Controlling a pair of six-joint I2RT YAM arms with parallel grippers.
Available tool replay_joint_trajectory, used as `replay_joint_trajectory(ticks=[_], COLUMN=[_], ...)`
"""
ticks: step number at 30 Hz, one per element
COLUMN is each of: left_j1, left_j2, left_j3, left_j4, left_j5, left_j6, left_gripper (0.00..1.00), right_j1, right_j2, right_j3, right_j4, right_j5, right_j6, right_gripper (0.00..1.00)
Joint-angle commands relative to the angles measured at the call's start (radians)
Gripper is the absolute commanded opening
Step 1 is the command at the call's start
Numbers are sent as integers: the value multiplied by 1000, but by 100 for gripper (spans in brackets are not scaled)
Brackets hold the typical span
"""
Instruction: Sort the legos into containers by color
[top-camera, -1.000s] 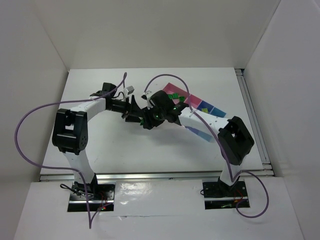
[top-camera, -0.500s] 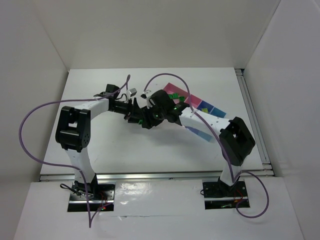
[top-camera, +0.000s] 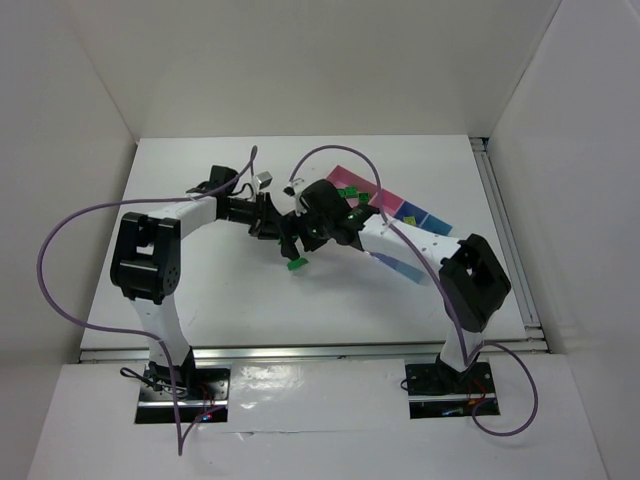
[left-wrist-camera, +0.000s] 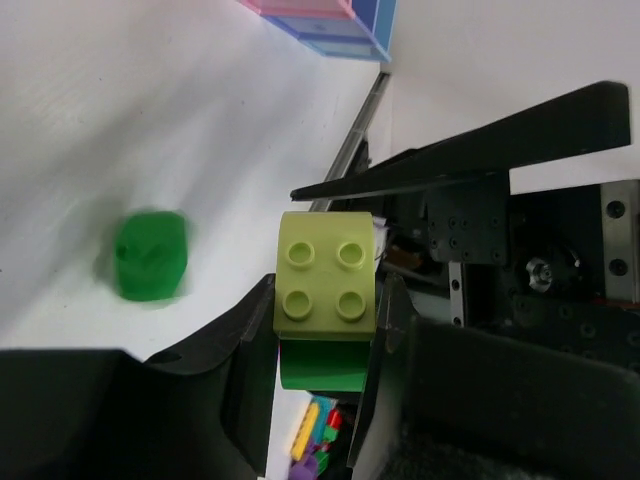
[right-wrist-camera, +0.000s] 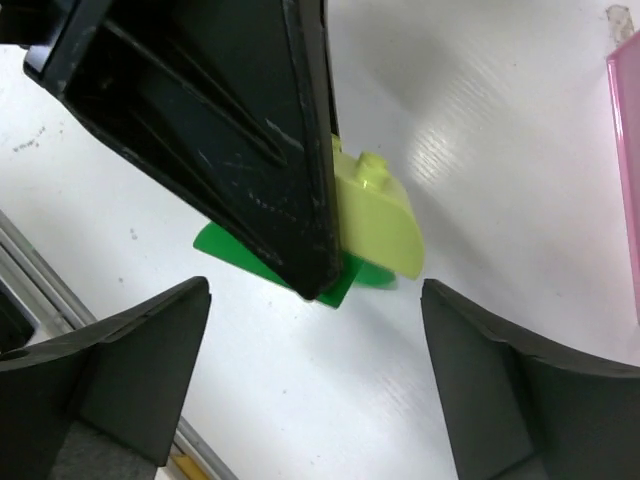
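Note:
My left gripper is shut on a pale yellow-green lego, studs facing the camera, with a green piece against its underside. The right wrist view shows the same lego beside the left gripper's black finger. My right gripper stands open just below it, nothing between its fingers. A loose green lego is falling toward the table under both grippers and looks blurred in the left wrist view. The containers run diagonally at right; the pink one holds green legos.
The two grippers meet over the table's middle. Purple cables loop above both arms. The end of the container row lies far off in the left wrist view, and a pink wall edges the right wrist view.
My right gripper has opened and my left gripper has shut on the yellow-green lego. A green lego is now falling toward the table below them.

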Motion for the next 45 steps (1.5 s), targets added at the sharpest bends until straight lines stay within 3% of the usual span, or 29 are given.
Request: replay_joint_trajectory(ticks=[1, 6, 11, 16, 20, 24, 27, 31, 33, 38, 45], left_j1=[21, 58, 69, 69, 69, 69, 69, 69, 69, 69, 69], left_j2=[-9, -18, -7, -7, -7, -7, -20, -42, -43, -72, -72], left_j3=[32, 38, 80, 80, 48, 48, 28, 8, 8, 60, 60], left_j4=[77, 185, 139, 116, 161, 229, 313, 375, 361, 200, 137], left_j5=[-1, -21, -131, -144, -78, -9, 43, 52, 37, -69, -121], left_j6=[-121, -221, -222, -212, -212, -247, -296, -347, -347, -287, -264], left_gripper=[0, 0, 0, 0, 0, 0, 0, 0, 0, 0, 0], right_j1=[-30, -119, -119, -105, -140, -200, -212, -223, -223, -156, -111], right_j2=[-64, -132, -103, -67, -78, -64, -41, -30, -6, 29, 95], right_j3=[41, -8, -9, 1, -27, -61, -70, -61, -18, 103, 198], right_j4=[-6, 55, 13, -8, 72, 260, 372, 430, 382, 195, 79], right_j5=[46, -80, -38, -40, -203, -419, -498, -473, -445, -241, -66], right_j6=[11, 80, 91, 91, 158, 299, 396, 442, 418, 280, 189], right_gripper=[94, 92, 86, 83, 83, 82, 82, 82, 82, 94, 94])
